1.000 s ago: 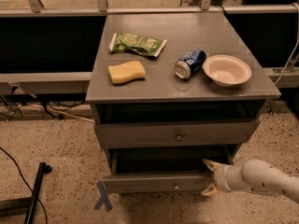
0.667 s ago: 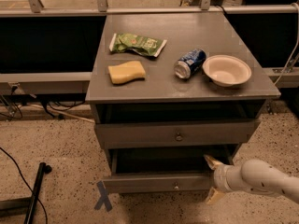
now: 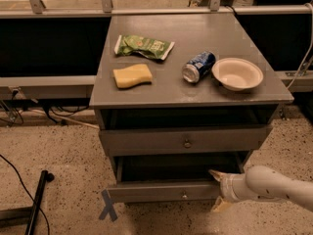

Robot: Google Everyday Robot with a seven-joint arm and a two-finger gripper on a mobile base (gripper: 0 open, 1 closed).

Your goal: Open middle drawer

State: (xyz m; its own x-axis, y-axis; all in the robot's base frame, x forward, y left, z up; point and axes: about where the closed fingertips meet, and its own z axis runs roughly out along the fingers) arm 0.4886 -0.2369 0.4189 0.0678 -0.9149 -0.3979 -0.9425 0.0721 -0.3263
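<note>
The grey cabinet has two drawer fronts in view, each with a small round knob. The upper front sits just under the top, with a dark gap above it. The lower one, which I take as the middle drawer, stands pulled out, showing a dark interior behind its front. My gripper is at the right end of that front. One fingertip sits above the front's edge and the other is below it. The fingers are spread apart. My white forearm comes in from the right.
On the cabinet top lie a green snack bag, a yellow sponge, a blue can on its side and a white bowl. A black stand and cables lie on the floor at the left. Tape marks the floor.
Hardly anything differs. My gripper has stayed at the right end of the lower drawer front, shifting only slightly, and the drawer stands pulled out about as before.
</note>
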